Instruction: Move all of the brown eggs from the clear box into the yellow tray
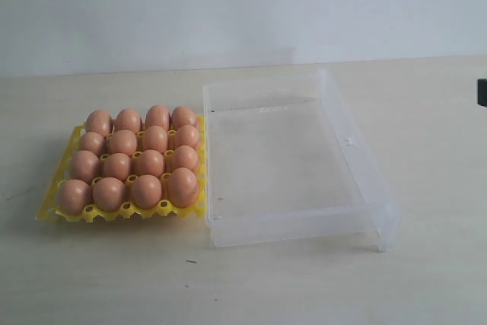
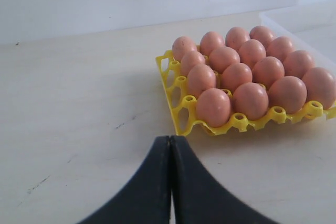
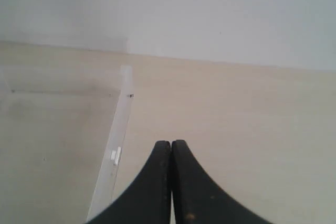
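the large shallow transparent plastic box (image 1: 293, 226), right of centre in the exterior view, shows no eggs inside. the bright yellow plastic lattice egg tray (image 1: 91, 213), left of centre and just beside the box's wall, carries all sixteen smooth orange-brown oval eggs (image 1: 149, 162), so the task looks done. the left gripper (image 2: 170, 141) and right gripper (image 3: 171, 143) are both clenched on nothing. the risk, as i judge it: a low arm sweep shoves the box into the tray and jolts eggs from their cups.

All sixteen brown eggs (image 1: 133, 159) are seated in the yellow tray (image 1: 49, 211) in a neat four-by-four grid, smooth and orange-brown. The clear box (image 1: 289, 227) sits flat just beside the tray's right edge. It's see-through plastic with low walls, bigger than the tray.
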`<action>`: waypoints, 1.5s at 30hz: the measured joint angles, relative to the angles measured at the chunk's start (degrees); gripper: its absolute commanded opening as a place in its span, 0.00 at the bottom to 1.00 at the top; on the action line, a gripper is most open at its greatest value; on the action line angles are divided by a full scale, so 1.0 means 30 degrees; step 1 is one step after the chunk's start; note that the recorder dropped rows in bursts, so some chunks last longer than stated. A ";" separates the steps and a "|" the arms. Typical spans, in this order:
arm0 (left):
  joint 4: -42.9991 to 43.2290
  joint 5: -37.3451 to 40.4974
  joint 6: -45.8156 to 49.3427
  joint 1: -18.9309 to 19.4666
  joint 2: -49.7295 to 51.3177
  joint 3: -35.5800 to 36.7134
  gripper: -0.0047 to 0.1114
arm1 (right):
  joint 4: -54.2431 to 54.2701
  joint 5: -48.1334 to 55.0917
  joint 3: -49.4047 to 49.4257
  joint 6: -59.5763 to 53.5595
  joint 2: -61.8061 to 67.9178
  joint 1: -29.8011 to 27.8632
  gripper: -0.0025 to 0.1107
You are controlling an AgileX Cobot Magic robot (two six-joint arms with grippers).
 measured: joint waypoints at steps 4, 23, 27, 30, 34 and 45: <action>0.0000 0.0000 0.0000 0.0000 0.0000 0.0000 0.04 | -0.0683 0.0423 0.0967 0.0000 -0.2876 -0.0444 0.02; 0.0000 0.0000 0.0000 0.0000 0.0000 0.0000 0.04 | 0.0383 -0.1455 0.8893 0.0000 -1.3885 -0.1344 0.02; 0.0000 0.0000 0.0000 0.0000 0.0000 0.0000 0.04 | 0.0431 -0.1455 0.9658 0.0000 -1.5332 -0.1344 0.02; 0.0000 0.0000 0.0000 0.0000 0.0000 0.0000 0.04 | 0.0431 -0.1420 1.0205 0.0000 -1.6404 -0.1344 0.02; 0.0000 0.0000 0.0000 0.0000 0.0000 0.0000 0.04 | 0.0493 -0.1181 1.0765 0.0000 -1.7541 -0.1344 0.02; 0.0000 0.0000 0.0000 0.0000 0.0000 0.0000 0.04 | 0.0524 0.2368 1.0765 0.0000 -1.7673 -0.1344 0.02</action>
